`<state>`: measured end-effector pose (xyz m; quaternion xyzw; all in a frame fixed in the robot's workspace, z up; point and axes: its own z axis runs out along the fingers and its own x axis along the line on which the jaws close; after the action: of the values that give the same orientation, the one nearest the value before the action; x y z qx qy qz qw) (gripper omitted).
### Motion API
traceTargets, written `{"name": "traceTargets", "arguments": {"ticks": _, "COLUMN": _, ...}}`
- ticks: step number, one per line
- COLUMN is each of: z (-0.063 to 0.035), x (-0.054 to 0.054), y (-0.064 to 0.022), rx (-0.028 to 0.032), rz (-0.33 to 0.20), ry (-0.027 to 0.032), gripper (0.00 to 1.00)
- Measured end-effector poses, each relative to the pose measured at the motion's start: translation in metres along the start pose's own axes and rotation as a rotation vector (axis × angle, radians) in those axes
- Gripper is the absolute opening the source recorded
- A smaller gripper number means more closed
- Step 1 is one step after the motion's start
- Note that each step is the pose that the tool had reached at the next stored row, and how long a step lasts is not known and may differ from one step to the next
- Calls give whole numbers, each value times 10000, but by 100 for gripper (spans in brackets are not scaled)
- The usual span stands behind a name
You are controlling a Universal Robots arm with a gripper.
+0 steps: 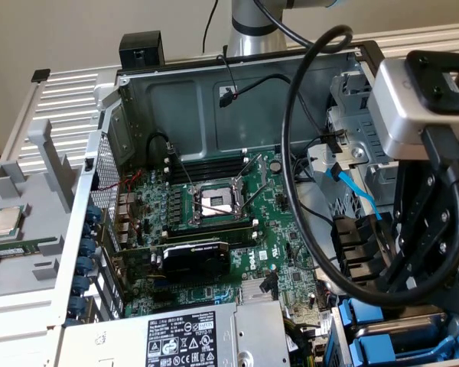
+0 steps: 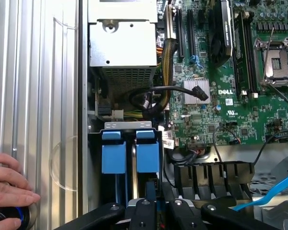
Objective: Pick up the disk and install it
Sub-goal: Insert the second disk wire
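Observation:
Two blue disk carriers stand side by side in the drive bay at the case's corner, one (image 2: 113,158) beside the other (image 2: 148,155). Their grey bodies are hidden in the bay, so I cannot tell which one is the task's disk. In the exterior view the same blue frames (image 1: 382,340) show at the lower right. My gripper (image 2: 158,211) hangs close over the bay, its black links just short of the second carrier. In the exterior view the gripper (image 1: 432,267) reaches down under its silver wrist box toward the blue frames.
The open case holds the motherboard (image 1: 237,229) with an open processor socket (image 1: 214,200), and a silver power supply (image 1: 183,340). A thick black cable (image 1: 291,191) loops by the gripper. A blue cable (image 2: 273,191) lies near. A processor chip (image 1: 6,222) sits outside. A hand (image 2: 9,184) rests on the ribbed table.

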<state>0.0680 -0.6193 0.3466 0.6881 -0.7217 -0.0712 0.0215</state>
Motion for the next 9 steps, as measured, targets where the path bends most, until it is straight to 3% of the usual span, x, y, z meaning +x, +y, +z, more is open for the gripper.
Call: {"name": "traceTargets", "arguments": {"ticks": 9, "z": 0, "x": 0, "y": -11, "rx": -1, "rz": -1, "ry": 1, "gripper": 16}}
